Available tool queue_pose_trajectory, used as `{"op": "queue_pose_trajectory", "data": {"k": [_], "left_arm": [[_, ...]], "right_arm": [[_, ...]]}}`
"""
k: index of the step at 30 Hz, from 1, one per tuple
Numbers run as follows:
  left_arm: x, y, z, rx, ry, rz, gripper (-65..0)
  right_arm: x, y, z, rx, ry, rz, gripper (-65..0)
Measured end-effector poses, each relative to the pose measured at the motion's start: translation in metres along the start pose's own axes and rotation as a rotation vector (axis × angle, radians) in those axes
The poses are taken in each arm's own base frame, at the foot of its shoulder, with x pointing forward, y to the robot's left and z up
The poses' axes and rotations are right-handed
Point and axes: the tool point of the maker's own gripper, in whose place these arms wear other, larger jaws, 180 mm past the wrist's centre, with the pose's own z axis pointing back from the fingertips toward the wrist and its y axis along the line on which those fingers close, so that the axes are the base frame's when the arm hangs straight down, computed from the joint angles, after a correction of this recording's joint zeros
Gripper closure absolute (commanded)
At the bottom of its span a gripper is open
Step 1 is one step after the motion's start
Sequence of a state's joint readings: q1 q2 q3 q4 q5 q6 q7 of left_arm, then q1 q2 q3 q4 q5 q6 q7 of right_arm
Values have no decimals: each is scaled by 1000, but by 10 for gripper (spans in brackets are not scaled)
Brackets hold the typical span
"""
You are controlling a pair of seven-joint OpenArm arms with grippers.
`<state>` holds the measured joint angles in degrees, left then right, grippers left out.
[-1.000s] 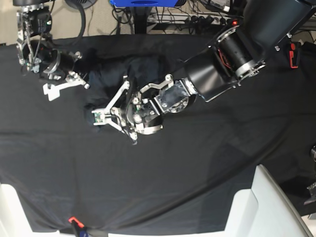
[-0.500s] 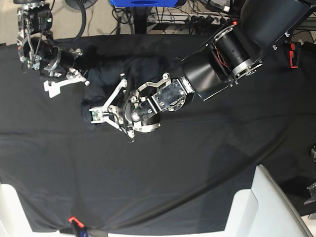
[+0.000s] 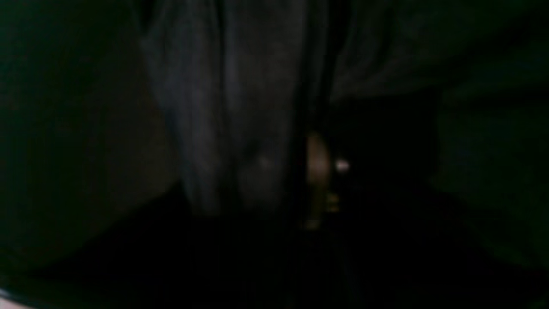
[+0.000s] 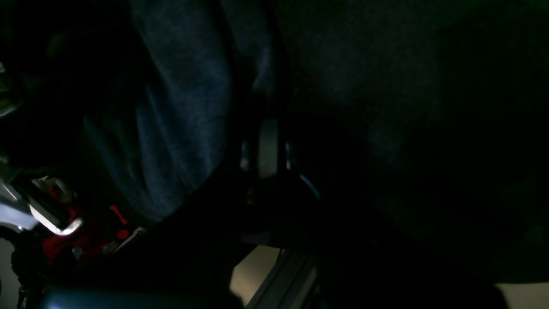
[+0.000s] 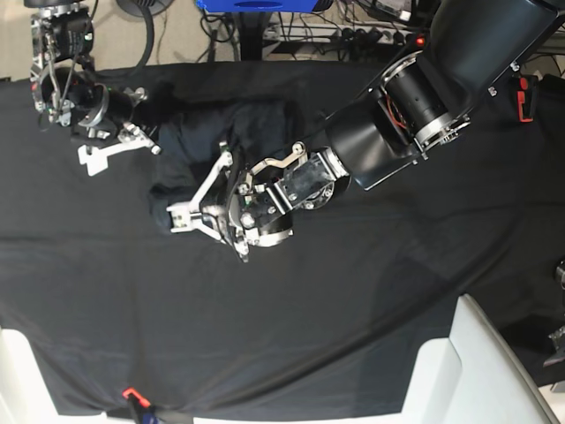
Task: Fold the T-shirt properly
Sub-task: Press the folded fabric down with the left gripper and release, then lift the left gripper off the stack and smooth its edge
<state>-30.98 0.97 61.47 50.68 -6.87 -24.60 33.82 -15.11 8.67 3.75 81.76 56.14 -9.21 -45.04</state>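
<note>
The dark slate-grey T-shirt (image 5: 256, 124) lies bunched in a heap on the black tablecloth (image 5: 353, 291), left of centre. My left gripper (image 5: 177, 213) reaches in from the right. Its jaws are opening at the shirt's lower left corner. The left wrist view is very dark and shows grey folds of the shirt (image 3: 223, 107) close up. My right gripper (image 5: 119, 148) is at the shirt's upper left edge. Its wrist view shows blue-grey shirt cloth (image 4: 180, 120) against a pale finger (image 4: 268, 146). Its jaws are shut.
White moulded pieces stand at the front right (image 5: 477, 371) and front left (image 5: 18, 380) corners. A small red clip (image 5: 131, 393) sits at the cloth's front edge. Cables and a blue box (image 5: 256, 5) lie beyond the far edge.
My left gripper shifted left and up with the shirt corner, then back right and down. My right gripper moved slightly toward the far edge.
</note>
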Motion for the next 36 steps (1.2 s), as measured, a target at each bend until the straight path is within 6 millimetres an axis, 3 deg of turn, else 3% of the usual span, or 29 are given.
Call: {"op": "queue_pose_trajectory", "data": {"k": [7, 12, 20, 22, 28, 32, 34, 35, 36], "left_arm": [[2, 19, 6, 32, 11, -20, -548], [7, 33, 12, 58, 10, -32, -602], [6, 41, 18, 77, 48, -45, -602], [14, 40, 25, 83, 37, -62, -599], [49, 55, 65, 155, -72, -8, -597], [38, 55, 94, 205, -60, 37, -591], [35, 39, 103, 202, -104, 69, -528], [32, 29, 105, 194, -123, 92, -461], [28, 15, 106, 168, -144, 123, -352]], "right_arm": [[-1, 0, 0, 0, 2, 1, -21], [-1, 0, 0, 1, 2, 1, -21], [-1, 1, -1, 1, 4, 2, -21], [-1, 0, -1, 0, 4, 2, -21], [-2, 0, -1, -2, 6, 5, -21], [-2, -2, 0, -7, 5, 5, -21], [-4, -4, 2, -10, 6, 6, -21], [-4, -5, 4, -11, -2, 6, -21], [-6, -7, 6, -12, 0, 4, -21]]}}
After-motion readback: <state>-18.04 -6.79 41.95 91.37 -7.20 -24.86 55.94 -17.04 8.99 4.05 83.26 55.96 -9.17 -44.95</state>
